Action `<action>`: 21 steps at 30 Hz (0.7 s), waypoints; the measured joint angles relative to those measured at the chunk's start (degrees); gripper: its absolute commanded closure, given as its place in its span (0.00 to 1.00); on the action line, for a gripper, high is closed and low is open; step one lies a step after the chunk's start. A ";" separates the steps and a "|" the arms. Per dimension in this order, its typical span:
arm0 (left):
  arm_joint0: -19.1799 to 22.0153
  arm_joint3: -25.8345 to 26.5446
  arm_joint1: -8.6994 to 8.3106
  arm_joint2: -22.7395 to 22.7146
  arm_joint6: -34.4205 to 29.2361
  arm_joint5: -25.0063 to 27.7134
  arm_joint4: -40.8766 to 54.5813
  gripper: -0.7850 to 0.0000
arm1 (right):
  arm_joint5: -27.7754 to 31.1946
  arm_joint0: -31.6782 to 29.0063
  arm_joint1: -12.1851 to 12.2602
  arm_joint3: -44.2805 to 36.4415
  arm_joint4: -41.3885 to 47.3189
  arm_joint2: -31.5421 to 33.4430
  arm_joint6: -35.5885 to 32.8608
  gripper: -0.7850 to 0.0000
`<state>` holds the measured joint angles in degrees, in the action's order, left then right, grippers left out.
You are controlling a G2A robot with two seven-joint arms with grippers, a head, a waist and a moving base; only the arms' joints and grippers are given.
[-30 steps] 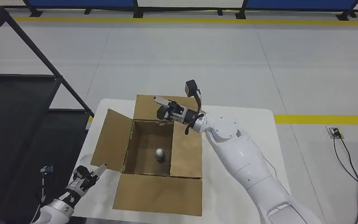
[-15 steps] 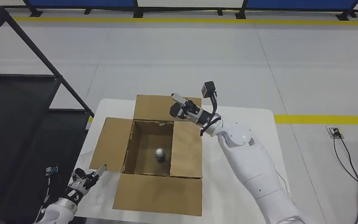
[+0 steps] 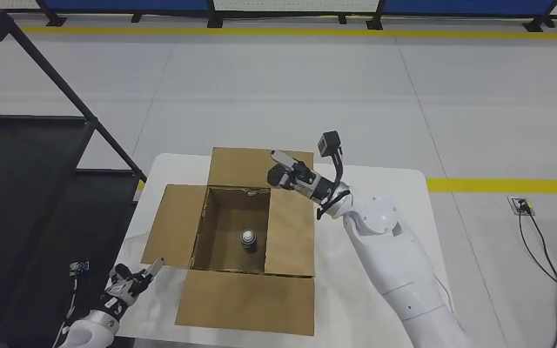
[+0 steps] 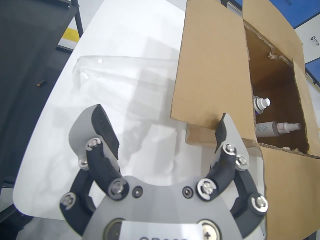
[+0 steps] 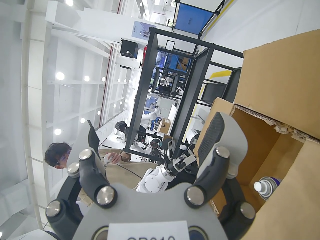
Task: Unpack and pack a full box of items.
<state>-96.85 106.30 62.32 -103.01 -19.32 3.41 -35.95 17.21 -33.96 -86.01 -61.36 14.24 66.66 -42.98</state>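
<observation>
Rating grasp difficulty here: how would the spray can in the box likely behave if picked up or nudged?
The spray can looks rigid, so it probably won't deform when squeezed. Its smooth round body may slip. Standing upright and narrow on the box floor, it could tip, then roll.

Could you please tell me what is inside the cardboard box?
An upright purple spray can with a white nozzle and a white spray bottle standing upright. The brown cardboard box hides part of its floor behind its walls.
</observation>
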 measured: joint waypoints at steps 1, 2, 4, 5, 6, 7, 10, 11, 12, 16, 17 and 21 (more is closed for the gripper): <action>-0.18 0.20 0.02 -0.08 0.11 0.05 0.00 0.00 | -0.07 -0.08 0.03 -0.10 0.00 0.03 0.03 0.00; -0.35 0.37 0.04 -0.15 0.22 0.11 0.02 0.00 | -0.15 -0.15 0.06 -0.19 -0.01 0.05 0.06 0.00; -0.75 0.70 0.09 -0.37 0.41 0.58 0.29 0.00 | -0.27 -0.30 0.14 -0.38 -0.05 0.08 0.10 0.00; -0.91 0.77 0.10 -0.51 0.47 0.78 0.38 0.00 | -0.28 -0.39 0.17 -0.46 -0.06 0.09 0.10 0.00; -1.07 0.82 0.11 -0.68 0.57 0.91 0.40 0.00 | -0.28 -0.49 0.21 -0.57 -0.07 0.10 0.09 0.00; -1.15 0.84 0.13 -0.78 0.65 0.91 0.42 0.00 | -0.27 -0.57 0.23 -0.63 -0.08 0.11 0.09 0.00; -1.01 0.56 0.19 -0.83 0.78 0.63 0.34 0.00 | -0.21 -0.83 0.34 -0.79 0.00 0.24 0.12 0.00; -0.89 0.40 0.21 -0.74 0.81 0.59 0.24 0.00 | -0.17 -0.91 0.38 -0.86 0.07 0.30 0.13 0.00; -0.77 0.21 0.24 -0.62 0.88 0.59 0.12 0.00 | -0.09 -1.05 0.43 -0.97 0.14 0.37 0.10 0.00; -1.32 0.73 0.35 -1.03 1.90 1.26 0.56 0.00 | 0.12 -1.61 0.62 -1.46 0.05 0.60 0.08 0.00; -1.63 1.09 0.39 -1.32 2.34 1.62 0.99 0.00 | 0.17 -1.75 0.67 -1.60 0.01 0.67 0.15 0.00; -3.69 3.20 0.51 -3.23 5.17 4.86 2.22 0.00 | 0.53 -2.50 0.92 -2.29 0.06 1.23 0.56 0.00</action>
<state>-100.54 109.50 62.83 -106.24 -14.15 8.26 -33.74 17.73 -36.46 -85.09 -63.65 14.30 67.89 -42.42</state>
